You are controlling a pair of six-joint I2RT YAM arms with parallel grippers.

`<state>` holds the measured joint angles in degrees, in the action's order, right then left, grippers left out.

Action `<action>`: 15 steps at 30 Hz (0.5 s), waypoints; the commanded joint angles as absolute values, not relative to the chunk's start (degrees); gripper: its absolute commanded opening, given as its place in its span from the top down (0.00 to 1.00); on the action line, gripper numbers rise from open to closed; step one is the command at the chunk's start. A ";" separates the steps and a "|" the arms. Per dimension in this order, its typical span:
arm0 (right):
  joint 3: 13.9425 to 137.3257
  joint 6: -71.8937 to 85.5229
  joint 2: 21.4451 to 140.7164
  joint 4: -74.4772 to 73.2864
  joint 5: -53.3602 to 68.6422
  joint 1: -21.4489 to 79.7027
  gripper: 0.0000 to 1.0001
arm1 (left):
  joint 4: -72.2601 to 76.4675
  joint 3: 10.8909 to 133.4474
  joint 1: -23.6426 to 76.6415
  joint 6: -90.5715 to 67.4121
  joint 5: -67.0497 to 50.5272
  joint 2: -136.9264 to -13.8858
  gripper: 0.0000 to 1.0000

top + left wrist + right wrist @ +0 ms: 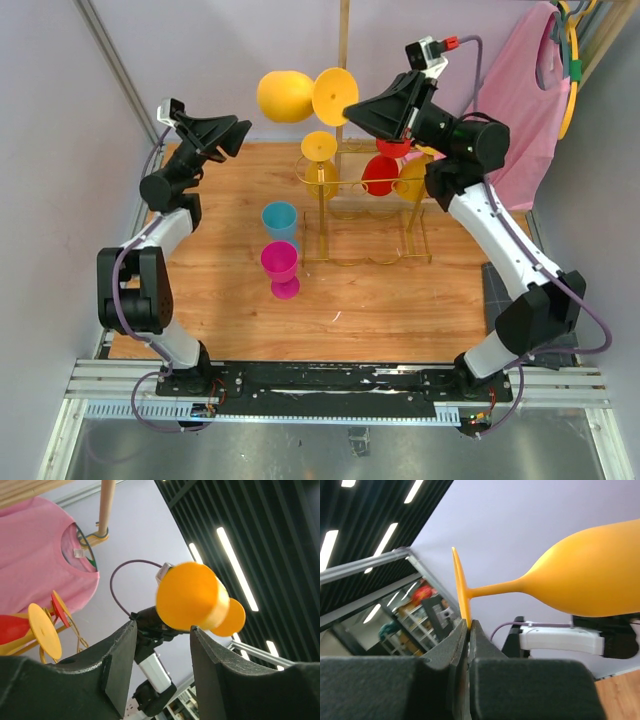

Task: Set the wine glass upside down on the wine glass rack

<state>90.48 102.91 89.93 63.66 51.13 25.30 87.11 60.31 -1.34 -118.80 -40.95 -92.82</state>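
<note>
The right fingers [469,634] were pressed shut on the rim of the orange wine glass's [590,577] foot disc, pinching its thin edge between them. The glass lay on its side in the air, its stem running level from the foot to the bowl. It was held by nothing else.

The left fingers [242,136] stood apart with nothing between them. In the left wrist view the bowl showed beyond the gap, clear of both fingers.

From above, the wine glass [285,96] hung higher than the wine glass rack [321,225] and off its rear left corner, not yet on the rails. The right fingers [352,108] were above the rack's back edge. The left fingers were well to the rack's left.

A yellow glass [320,160], a red glass [380,174] and another yellow one [414,178] already sat foot-up in the rack. A blue cup [280,219] and a magenta goblet [281,266] stood on the wooden surface [220,300] just left of the rack. A wooden pole [344,40] rose behind the rack, and a pink shirt [520,110] hung to its right.
</note>
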 commanded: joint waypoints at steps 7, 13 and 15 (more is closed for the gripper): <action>100.64 69.97 83.36 24.23 50.46 19.79 0.99 | 102.17 60.97 -3.05 -128.92 -44.49 -88.38 0.50; 103.24 64.33 84.32 12.82 47.93 15.96 0.99 | 102.19 60.79 -3.08 -129.18 -45.02 -86.92 0.50; 103.87 62.09 84.81 9.53 47.52 15.01 0.99 | 102.16 61.05 -3.16 -129.11 -45.48 -86.44 0.50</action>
<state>101.82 70.04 84.33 19.70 49.65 17.47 87.15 59.99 -2.55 -118.80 -43.83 -89.06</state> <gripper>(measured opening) 0.023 0.498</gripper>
